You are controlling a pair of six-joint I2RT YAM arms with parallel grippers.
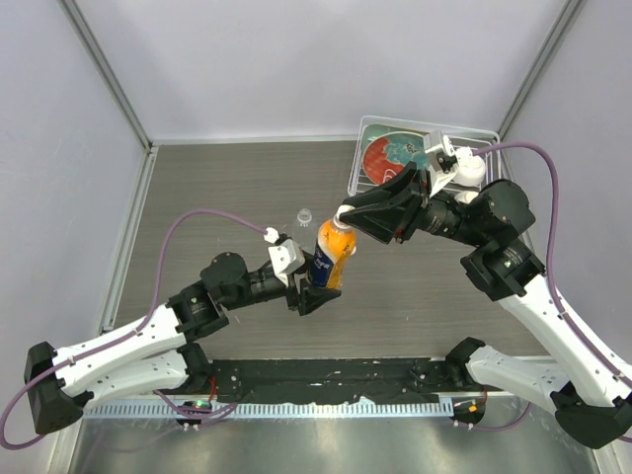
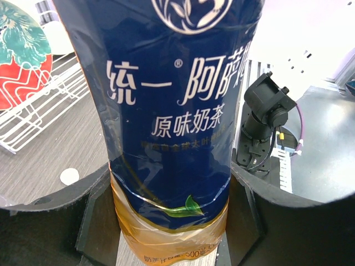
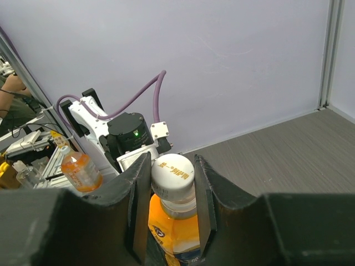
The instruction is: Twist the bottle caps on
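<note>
An orange-drink bottle (image 1: 333, 259) with a dark blue label (image 2: 172, 111) is held tilted above the table. My left gripper (image 1: 316, 293) is shut on its lower body, with a black finger on each side (image 2: 95, 219). A white bottle cap (image 3: 173, 172) sits on the bottle's neck. My right gripper (image 1: 348, 219) is shut on that cap, both pads against its sides (image 3: 138, 194). A small clear, colourless item (image 1: 304, 214) stands on the table just behind the bottle; I cannot tell whether it is a bottle or a cap. A small white disc (image 2: 69, 176) lies on the table.
A white wire rack (image 1: 367, 126) at the back right holds a red-and-teal plate (image 1: 390, 155), also seen in the left wrist view (image 2: 19, 66). Grey walls close the table on three sides. Beyond the left arm, off the table, stands another orange bottle (image 3: 80, 169).
</note>
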